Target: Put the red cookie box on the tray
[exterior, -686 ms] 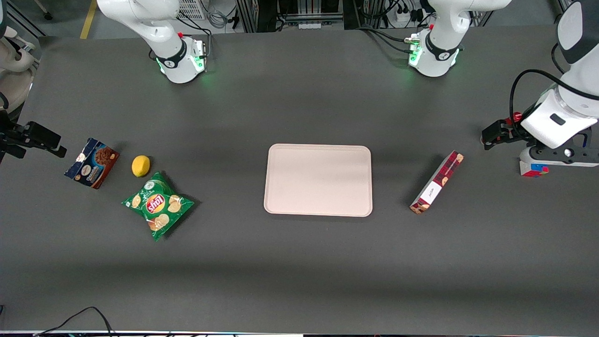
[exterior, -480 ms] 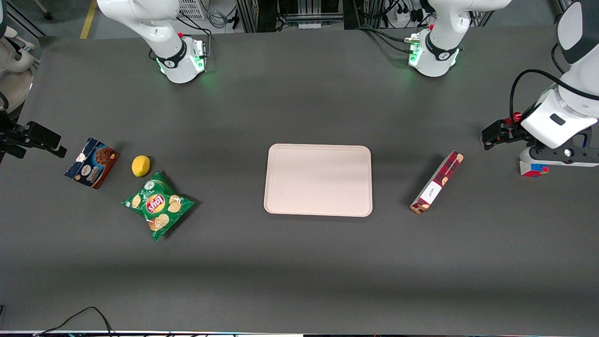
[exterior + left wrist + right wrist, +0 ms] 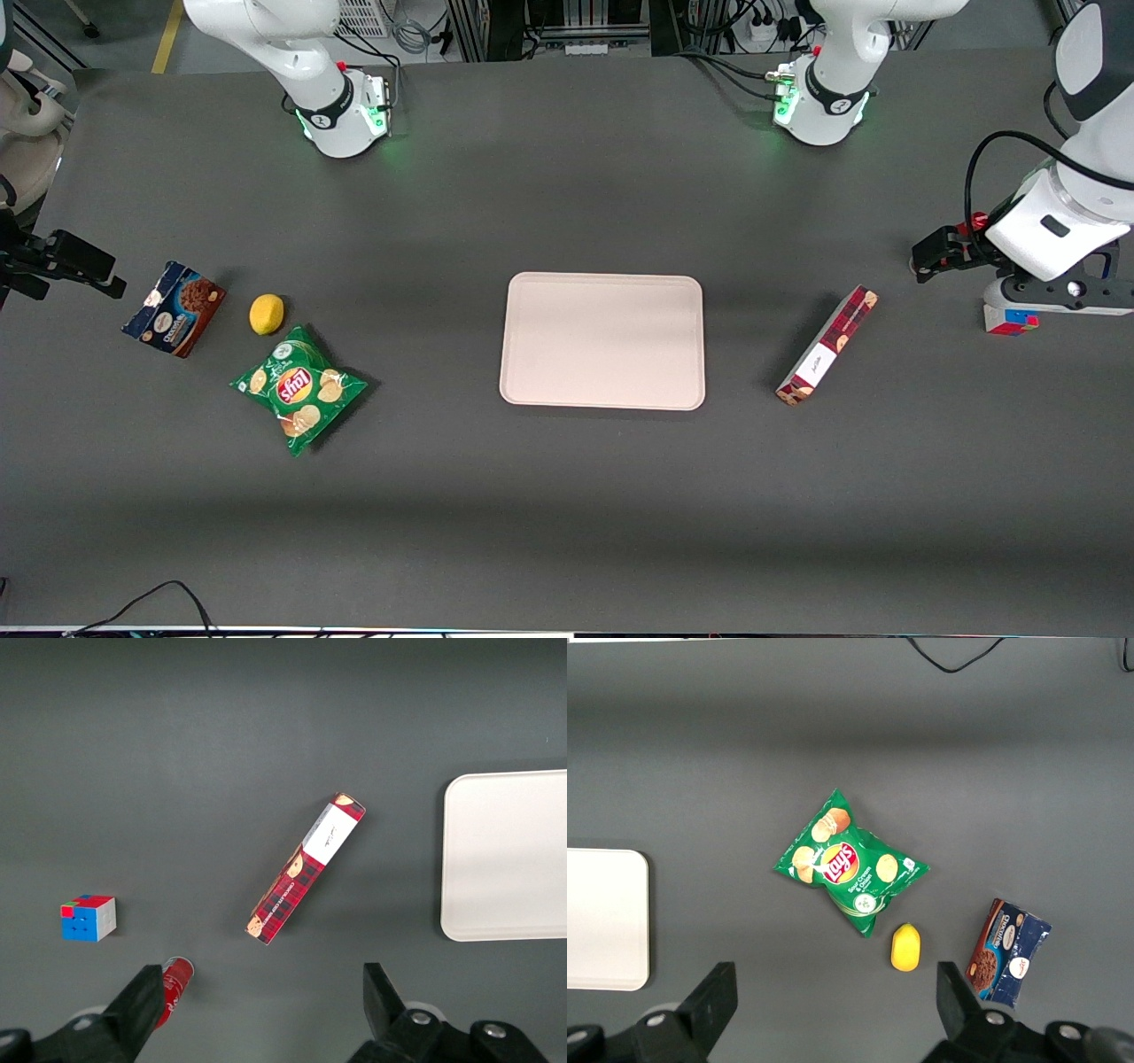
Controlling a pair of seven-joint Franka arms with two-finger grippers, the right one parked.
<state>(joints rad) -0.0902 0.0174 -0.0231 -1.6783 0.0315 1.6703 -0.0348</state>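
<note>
— At the working arm's end of the table (image 3: 567,514), up above the surface: the left arm's gripper (image 3: 261,979), fingers (image 3: 146,997) spread wide, gripping nothing.

— And closest to those fingers?

— A small red cylinder-like thing (image 3: 175,983), just beside one finger in the wrist view; hard to say what. Then a Rubik's cube (image 3: 1010,321), on the table under the wrist, partly covered by it from the front.

— Where is the red cookie box (image 3: 827,346)?

— Flat on the table, well apart from the gripper, untouched. Set on a slant: one end nearer the front camera and closer to the tray, the other end farther off and closer to the cube. White label patch facing up, cookie pictures at both ends.

— On the tray (image 3: 602,403) yet?

— Not yet. Beside it, with a strip of bare table between the two. Pale pink, rounded corners, low rim, about the middle of the table, square to the table's edges.

— Farther out?

— Toward the parked arm's end, a loose cluster: a green Lay's chip bag (image 3: 299,388), nearest the front camera; a lemon (image 3: 267,314) just beside its upper edge; a blue-and-brown chocolate cookie box (image 3: 174,307) near the lemon, outermost of the three. None touching the tray.
</note>
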